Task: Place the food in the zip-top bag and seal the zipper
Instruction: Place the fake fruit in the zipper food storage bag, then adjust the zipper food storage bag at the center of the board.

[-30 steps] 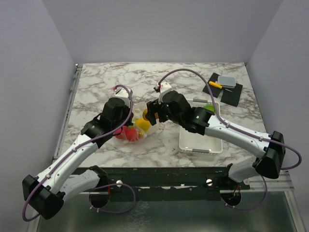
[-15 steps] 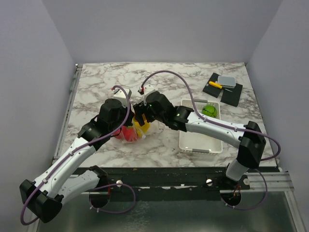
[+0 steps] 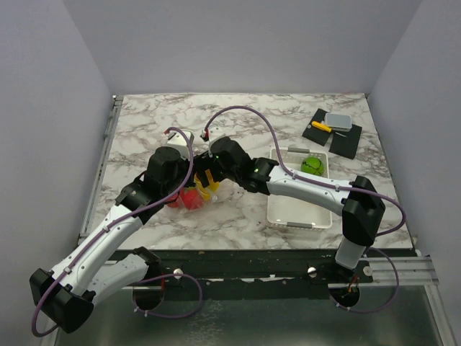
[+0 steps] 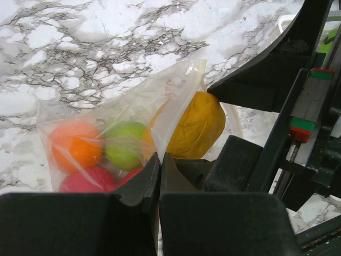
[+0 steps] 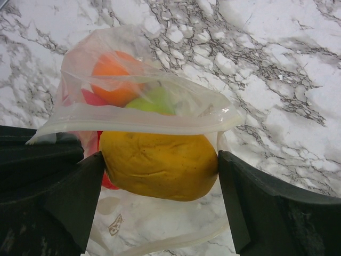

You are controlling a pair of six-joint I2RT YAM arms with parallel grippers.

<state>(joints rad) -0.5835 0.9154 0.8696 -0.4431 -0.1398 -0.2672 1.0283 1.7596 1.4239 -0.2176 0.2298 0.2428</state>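
The clear zip-top bag point(image 4: 133, 114) lies on the marble table with an orange fruit point(image 4: 75, 145), a green fruit point(image 4: 124, 144) and a red fruit point(image 4: 85, 180) inside. My left gripper point(image 4: 160, 160) is shut on the upper lip of the bag's mouth, by the zipper point(image 5: 144, 127), and holds it raised. My right gripper point(image 5: 160, 170) is opening around a yellow fruit point(image 5: 160, 165) in the bag's mouth, under the raised lip. In the top view both grippers meet at the bag point(image 3: 193, 196).
A white slotted basket point(image 3: 299, 213) stands right of the bag with a green toy point(image 3: 312, 165) at its far end. Black mats with a grey block and a yellow item point(image 3: 333, 128) lie at the back right.
My right gripper has moved left with the yellow fruit, from beside the bag into its mouth. My left gripper has kept its hold on the bag's lip.
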